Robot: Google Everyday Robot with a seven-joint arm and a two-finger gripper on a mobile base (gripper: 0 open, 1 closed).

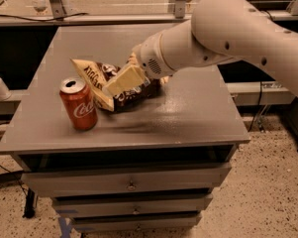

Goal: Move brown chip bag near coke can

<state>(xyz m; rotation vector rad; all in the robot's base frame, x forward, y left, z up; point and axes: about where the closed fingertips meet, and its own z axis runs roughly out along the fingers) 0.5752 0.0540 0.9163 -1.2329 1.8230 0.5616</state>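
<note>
Brown chip bag [95, 76] lying on grey table [188, 114], just beside coke can [79, 105].
We find the gripper [117, 87] over the bag's middle, right of the upright can; we cannot tell whether it grips.

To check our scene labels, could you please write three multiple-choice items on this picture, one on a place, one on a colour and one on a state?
1. Where is the gripper? A) at the brown chip bag B) inside a drawer C) down on the floor
2. What colour is the coke can? A) blue B) red C) green
3. How does the coke can stand? A) upright B) on its side C) crushed flat

Answers:
1 A: the gripper lies over the bag, which sits beside the can on the cabinet top.
2 B: its body is red with white script.
3 A: its silver top faces up.
</note>
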